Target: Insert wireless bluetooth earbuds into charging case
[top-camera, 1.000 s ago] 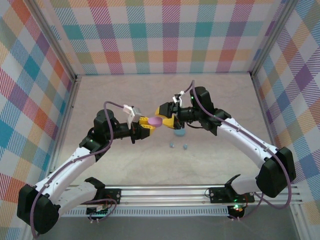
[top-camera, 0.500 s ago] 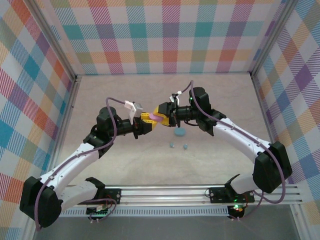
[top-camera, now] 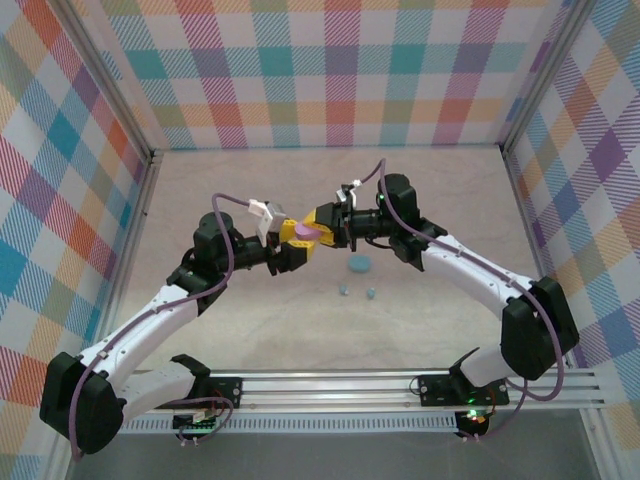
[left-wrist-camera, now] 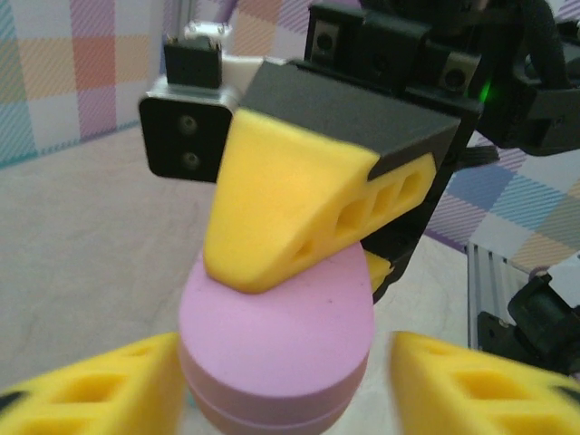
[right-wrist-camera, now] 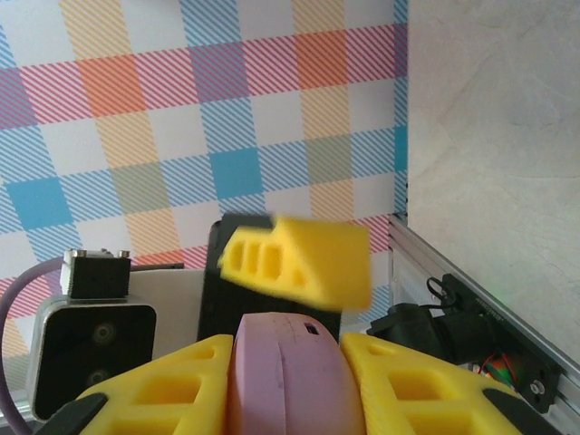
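Plaid walls, marbled table: pink case mid-air between both arms.
Left gripper jaws apart around pink case; right gripper clamped on it. We back left straight out. Blue earbuds on table.

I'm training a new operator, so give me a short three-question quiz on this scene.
1. True or false: the blue case is held in the air.
2. How many light blue earbuds lie on the table beside it? A one, B two, C four.
3. What do the jaws of the right gripper clamp?
Key: 1 false; 2 B; 3 the pink case.
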Motion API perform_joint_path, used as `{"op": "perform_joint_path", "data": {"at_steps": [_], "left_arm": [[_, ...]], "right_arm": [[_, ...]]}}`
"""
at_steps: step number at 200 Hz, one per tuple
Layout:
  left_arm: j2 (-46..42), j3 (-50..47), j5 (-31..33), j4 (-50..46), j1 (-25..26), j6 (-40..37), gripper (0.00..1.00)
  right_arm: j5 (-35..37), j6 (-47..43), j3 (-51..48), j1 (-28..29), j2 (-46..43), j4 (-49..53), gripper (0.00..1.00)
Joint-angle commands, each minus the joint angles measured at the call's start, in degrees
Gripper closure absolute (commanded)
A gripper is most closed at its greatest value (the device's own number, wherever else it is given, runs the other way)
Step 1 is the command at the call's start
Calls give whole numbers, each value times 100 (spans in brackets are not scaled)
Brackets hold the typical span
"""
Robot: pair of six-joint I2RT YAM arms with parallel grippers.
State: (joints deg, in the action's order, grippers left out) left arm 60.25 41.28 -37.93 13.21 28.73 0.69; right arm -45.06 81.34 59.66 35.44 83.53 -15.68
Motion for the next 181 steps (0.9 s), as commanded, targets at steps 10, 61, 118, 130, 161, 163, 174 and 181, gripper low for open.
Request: {"op": "perform_joint_path", "data": {"at_steps": [10,61,118,130,161,163,174,181], "left_arm": [[-254,101,155,-553,71,-263,0],[-796,-70,1311,-1412,56,-363,0],[-981,-121,3010,-2323,-397,760,0],[-856,-79,3143,-2461,-571,1177,0],[-266,184,3085,-2792,-941,1757,0],[-221,193,3065,-2788,-951,1759,0],[-65,213,2967,-2700,-991,1760,0],[-4,210,2931,-2634,-1009,1766,0]], "right_arm": [[125,-106,176,35,225,-255,76],[524,-955,712,-87,928,118,76],[1245,-2254,1420,-95,2585,-23,76],[1352,-2365,1645,-87,3044,-115,76],[1386,-2512,2484,-64,4205,-208,76],[1386,-2516,2534,-66,4246,-207,77],[1401,-2533,2795,-44,4561,-154,77],[1442,-2582,2965,-42,4690,-37,77]]}}
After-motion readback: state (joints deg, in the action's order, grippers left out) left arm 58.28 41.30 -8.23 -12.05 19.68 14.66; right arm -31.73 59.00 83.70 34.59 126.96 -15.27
